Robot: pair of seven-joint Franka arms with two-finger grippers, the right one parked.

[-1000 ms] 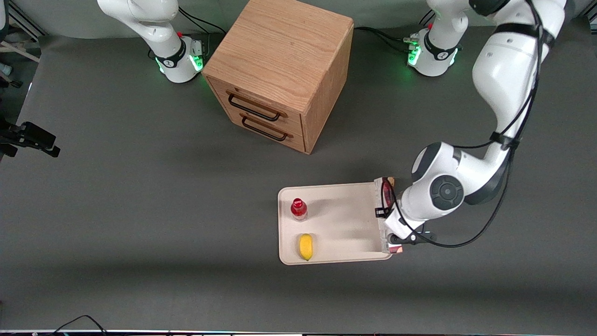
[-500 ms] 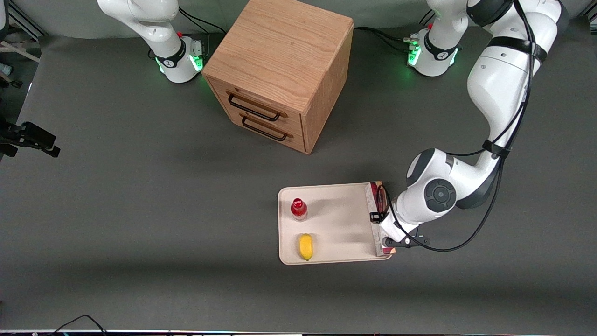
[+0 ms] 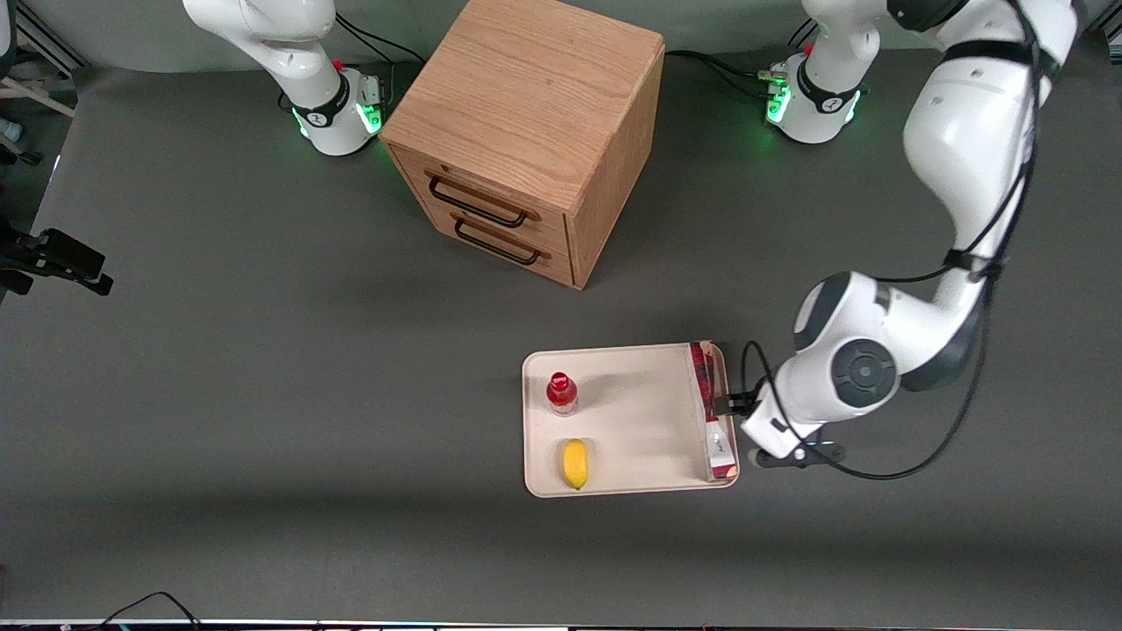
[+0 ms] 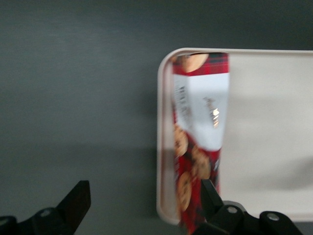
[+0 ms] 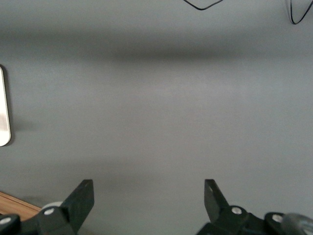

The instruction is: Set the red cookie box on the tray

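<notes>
The red cookie box [image 3: 712, 412] rests in the cream-white tray [image 3: 631, 421], along the short edge toward the working arm's end, against the rim. It looks propped on a long edge. The left wrist view shows its white printed face and cookie pictures [image 4: 200, 122] just inside the tray rim [image 4: 160, 147]. My left gripper [image 3: 752, 428] hangs above the tray's rim beside the box. In the left wrist view the gripper [image 4: 144, 205] is open wide and empty, with one finger [image 4: 210, 196] by the box and the other over bare table.
A small red-capped bottle [image 3: 561, 392] and a yellow fruit [image 3: 574, 463] sit at the tray's other short edge. A wooden drawer cabinet [image 3: 526, 131] stands farther from the front camera. A tray corner shows in the right wrist view [image 5: 4, 105].
The gripper held the box at the tray's edge, let go of it, and has drawn back toward the working arm's end. The box now rests in the tray.
</notes>
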